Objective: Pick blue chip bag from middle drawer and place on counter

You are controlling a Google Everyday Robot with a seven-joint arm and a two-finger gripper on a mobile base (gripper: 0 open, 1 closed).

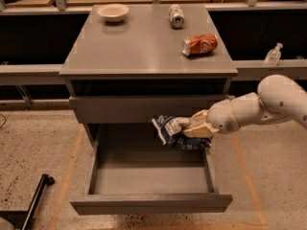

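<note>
The blue chip bag (169,130), dark blue with white-silver patches, hangs in the air above the open middle drawer (148,178), in front of the closed drawer front above it. My gripper (189,129) comes in from the right on a white arm and is shut on the bag's right side. The drawer is pulled out, with its grey floor bare. The counter (139,47) is the grey cabinet top above and behind the bag.
On the counter stand a white bowl (113,12) at the back left, a silver can (176,16) at the back, and a red dented soda can (199,44) lying on the right. A clear bottle (272,55) sits on the ledge at the right. A black pole (36,200) lies on the floor at the left.
</note>
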